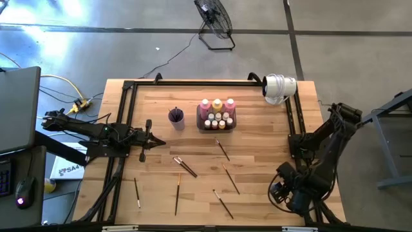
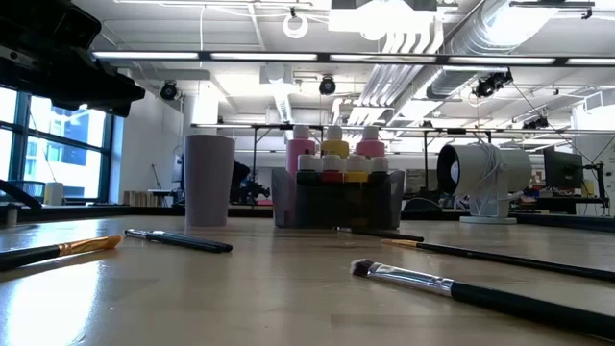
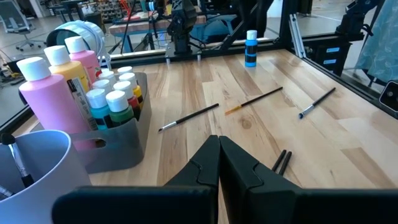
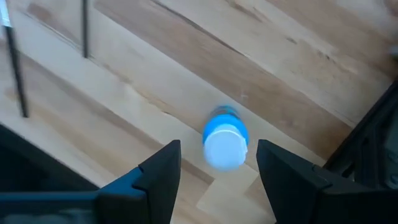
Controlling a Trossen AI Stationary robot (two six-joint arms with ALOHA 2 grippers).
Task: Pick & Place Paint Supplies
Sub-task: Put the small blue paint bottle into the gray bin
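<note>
Near the table's right front corner, the right gripper [image 4: 217,171] hung with fingers spread above an upright blue bottle [image 4: 224,142], probably light, rigid and slick (best pinched at its body, below the cap), untouched.

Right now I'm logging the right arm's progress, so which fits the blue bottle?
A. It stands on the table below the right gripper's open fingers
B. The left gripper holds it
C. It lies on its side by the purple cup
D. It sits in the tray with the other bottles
A: the right wrist view shows the blue bottle upright on the wood, below the open right gripper.
</note>
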